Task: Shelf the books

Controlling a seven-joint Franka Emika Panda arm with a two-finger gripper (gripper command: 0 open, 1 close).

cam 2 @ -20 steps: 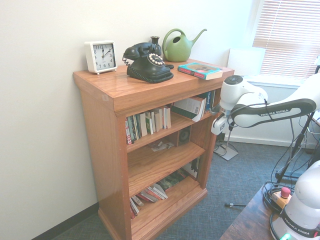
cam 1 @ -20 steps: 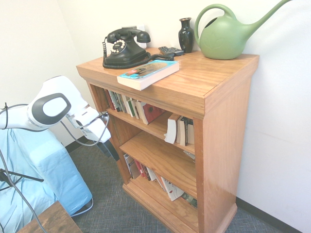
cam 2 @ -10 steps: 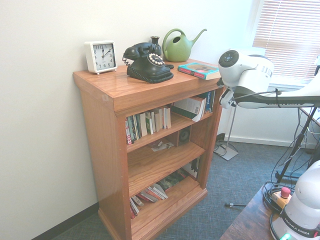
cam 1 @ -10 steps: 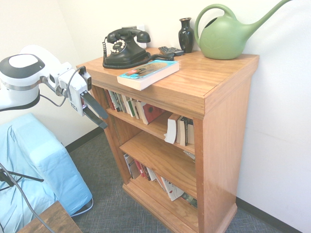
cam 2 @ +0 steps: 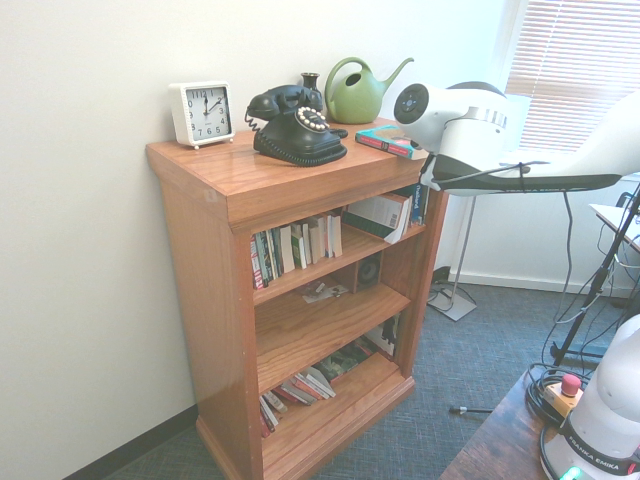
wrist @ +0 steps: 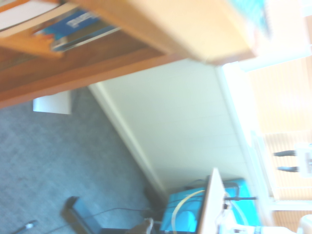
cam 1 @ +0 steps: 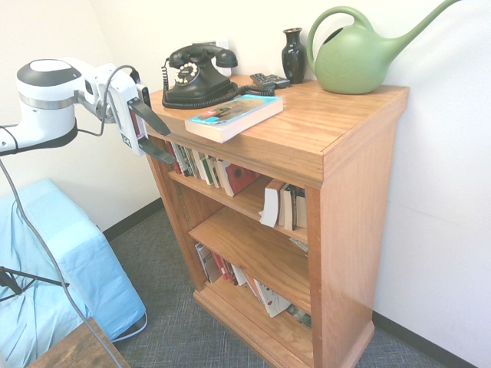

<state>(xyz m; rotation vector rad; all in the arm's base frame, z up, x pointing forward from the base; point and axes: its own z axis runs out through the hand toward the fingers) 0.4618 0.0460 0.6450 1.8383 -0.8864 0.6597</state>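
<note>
The book, a thick turquoise paperback with white page edges, lies flat on the overhanging top of the oak shelf, near the front. In the second exterior view the book lies at the right end of the shelf, partly behind the arm's white wrist. My gripper stands open and empty at the corner of the shelf's top, a short way from the book, with its black fingers pointing toward the bookcase. The wrist view is blurred and shows the underside edge of the shelf.
A black rotary telephone, a dark vase, a green watering can and a white clock stand on the top. Thin books fill the upper level. A blue-covered block sits below the arm.
The arm has risen from beside the shelf's middle level to the height of its top and moved closer to the corner. The fingers have stayed open.
</note>
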